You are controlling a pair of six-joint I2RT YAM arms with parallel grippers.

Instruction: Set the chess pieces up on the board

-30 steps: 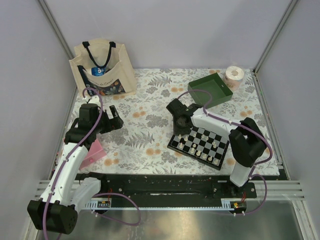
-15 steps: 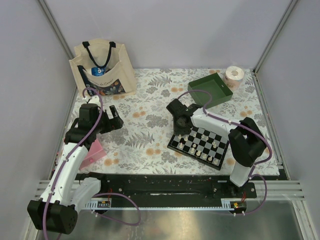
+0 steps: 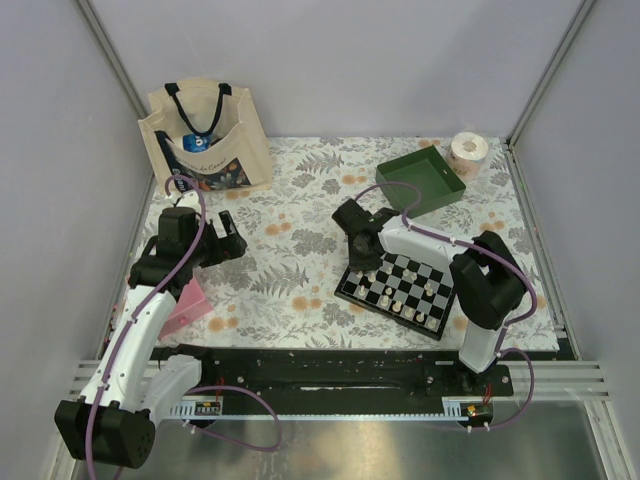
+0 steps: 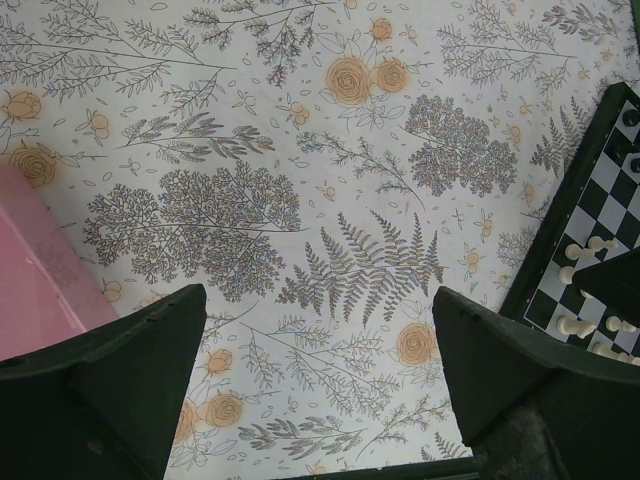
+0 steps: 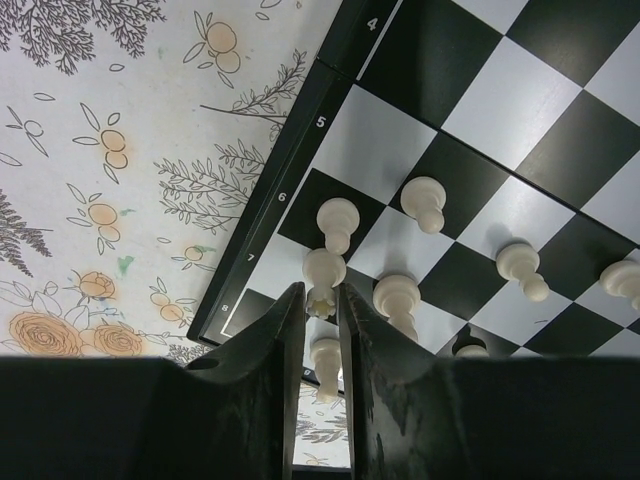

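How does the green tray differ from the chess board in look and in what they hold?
The tray is plain green with raised walls; the board is flat, checkered black and white. The tray looks empty; the board carries many pieces. The tray lies farther back than the board. Both are square but the board is larger.

1. The board (image 3: 385,312): small, square, black-and-white checkered, with a black border bearing white numerals. It lies flat and is turned diagonally.
2. The chess pieces (image 5: 424,203): tiny figurines, mostly cream and a few black, scattered over the squares.
3. Cream piece (image 5: 325,265): near the numbered edge, pinched between the right gripper's (image 5: 320,292) fingertips.
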